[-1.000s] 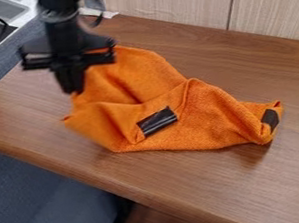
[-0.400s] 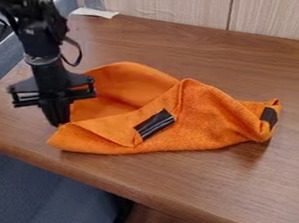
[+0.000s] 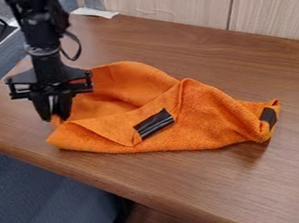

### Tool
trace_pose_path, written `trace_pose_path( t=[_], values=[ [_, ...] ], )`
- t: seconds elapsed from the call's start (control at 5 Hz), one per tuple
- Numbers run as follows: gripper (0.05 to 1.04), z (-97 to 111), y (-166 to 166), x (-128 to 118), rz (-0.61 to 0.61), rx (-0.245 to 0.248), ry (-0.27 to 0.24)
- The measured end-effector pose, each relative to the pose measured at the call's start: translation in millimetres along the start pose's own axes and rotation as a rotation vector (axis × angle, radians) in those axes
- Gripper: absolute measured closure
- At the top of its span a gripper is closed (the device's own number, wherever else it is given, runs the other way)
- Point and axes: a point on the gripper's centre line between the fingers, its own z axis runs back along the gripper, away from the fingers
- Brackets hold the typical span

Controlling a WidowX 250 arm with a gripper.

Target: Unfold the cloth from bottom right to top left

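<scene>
Cloth (image 3: 207, 122) lies rumpled and part-folded on the table (image 3: 290, 179), gripper (image 3: 54, 117) at its left end, fingers modestly parted; release appears best done by widening them clear, then rising straight up, lest a tip drag the corner.

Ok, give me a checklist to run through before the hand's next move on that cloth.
1. Orange cloth lying wholly on the wooden table: ok.
2. Cloth spread flat: not ok, it is folded over in the middle and bunched at its right end.
3. Hand at the cloth's left side: ok.
4. Hand's fingers parted: ok, a gap shows between them.
5. Cloth free of the hand: cannot tell, orange fabric shows right at the fingertips.
</scene>
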Motion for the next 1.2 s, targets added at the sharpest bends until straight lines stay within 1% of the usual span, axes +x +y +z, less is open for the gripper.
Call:
trace_pose_path(
  t=[0.2, 0.4, 0.6, 0.8, 1.0, 1.2],
  values=[
    [0.276, 5, 2, -1, 0.002, 0.019, 0.001],
    [0.078, 22, 5, 5, -0.004, 0.06, -0.02],
    [0.079, 39, 6, 8, -0.004, 0.044, -0.055],
    [0.083, 61, 7, 10, 0.008, 0.023, -0.09],
    [0.083, 80, 4, 12, 0.038, -0.056, -0.136],
    [0.083, 80, 7, 12, 0.045, -0.055, -0.133]
  ],
)
